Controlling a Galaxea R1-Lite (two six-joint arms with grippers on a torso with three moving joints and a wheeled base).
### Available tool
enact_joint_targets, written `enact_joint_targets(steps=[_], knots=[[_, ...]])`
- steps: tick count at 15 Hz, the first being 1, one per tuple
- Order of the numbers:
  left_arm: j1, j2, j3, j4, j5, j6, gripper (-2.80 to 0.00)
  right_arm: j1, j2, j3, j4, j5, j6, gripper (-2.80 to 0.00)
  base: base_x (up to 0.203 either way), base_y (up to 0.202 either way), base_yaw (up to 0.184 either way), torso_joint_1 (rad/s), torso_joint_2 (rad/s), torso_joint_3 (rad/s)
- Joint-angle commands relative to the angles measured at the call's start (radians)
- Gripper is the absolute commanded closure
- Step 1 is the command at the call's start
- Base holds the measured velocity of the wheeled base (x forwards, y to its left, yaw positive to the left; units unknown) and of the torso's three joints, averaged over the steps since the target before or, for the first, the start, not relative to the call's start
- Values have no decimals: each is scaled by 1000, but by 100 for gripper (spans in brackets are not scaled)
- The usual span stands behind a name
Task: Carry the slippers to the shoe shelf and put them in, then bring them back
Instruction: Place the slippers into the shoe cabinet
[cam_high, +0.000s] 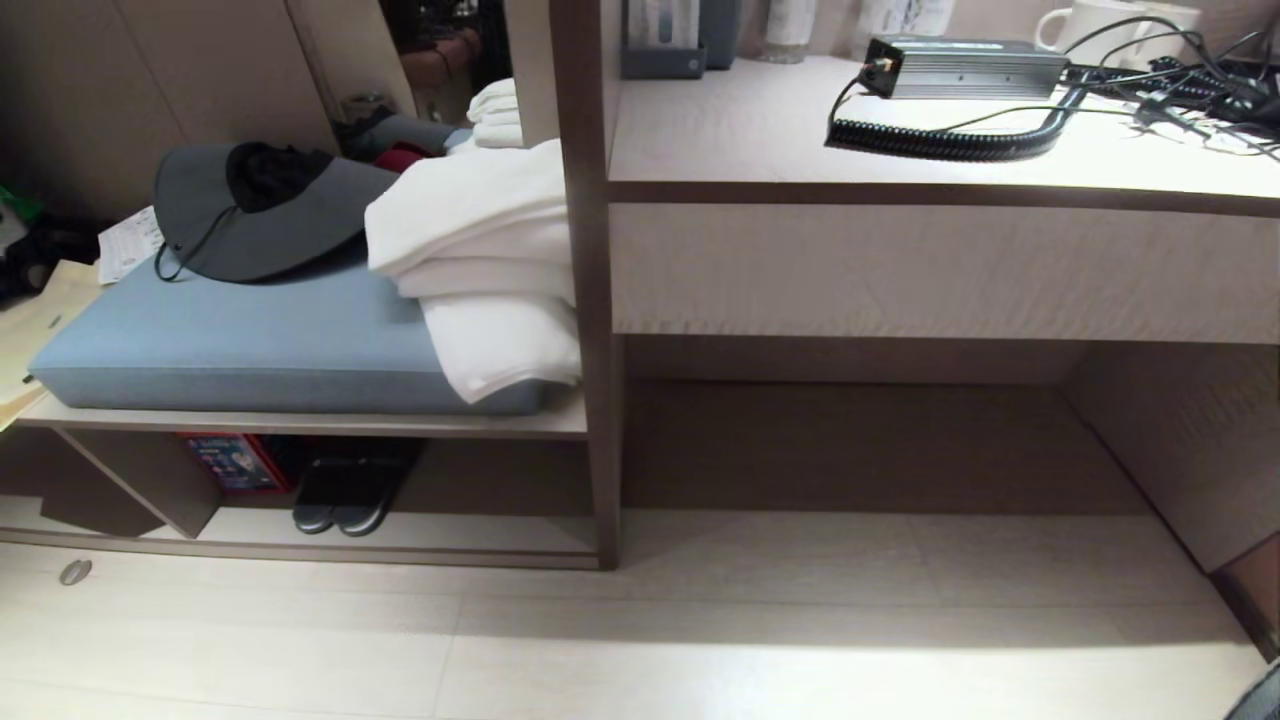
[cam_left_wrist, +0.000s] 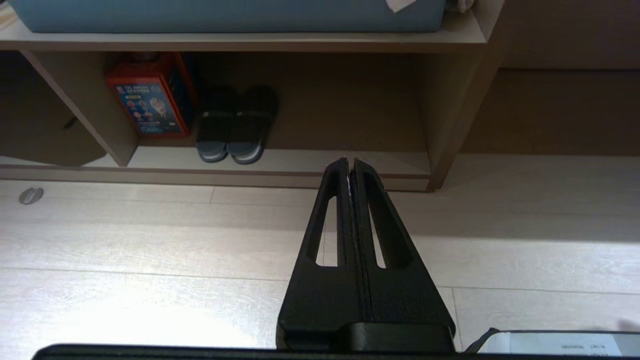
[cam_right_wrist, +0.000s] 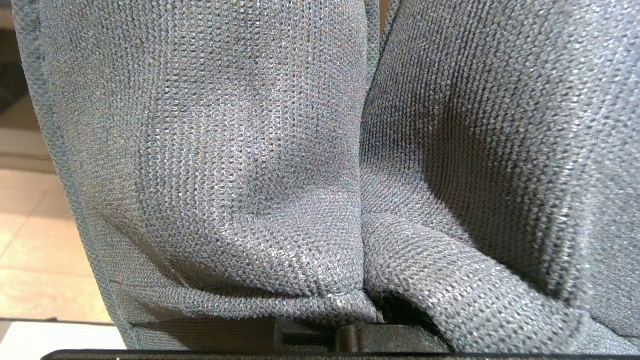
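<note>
Two slippers (cam_right_wrist: 250, 150) pinched side by side in the closed right gripper, long axes along the jaws; faces one shoe shelf (cam_high: 480, 530) at 8 o'clock in the head view, nearer the empty, closed left gripper (cam_left_wrist: 350, 165), housing one other dark pair (cam_high: 345, 495) and one red box (cam_high: 235, 460) at 9 o'clock of its free board

Grey knitted fabric (cam_right_wrist: 320, 165) fills almost the whole right wrist frame and hides that gripper's fingers. In the head view's lower left, the shelf board covers the rear of the dark slippers (cam_high: 345, 495) and most of the red box (cam_high: 235, 460).
</note>
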Motion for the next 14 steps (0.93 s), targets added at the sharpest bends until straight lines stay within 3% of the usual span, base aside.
enact_joint_targets(steps=[1, 14], knots=[[0, 0, 0, 0, 0, 0, 0, 0, 1, 0, 1, -1, -1, 0, 0, 0, 0, 5, -4, 201], [1, 0, 0, 0, 0, -2, 0, 0, 2, 0, -1, 4, -10, 0, 0, 0, 0, 2, 3, 201]])
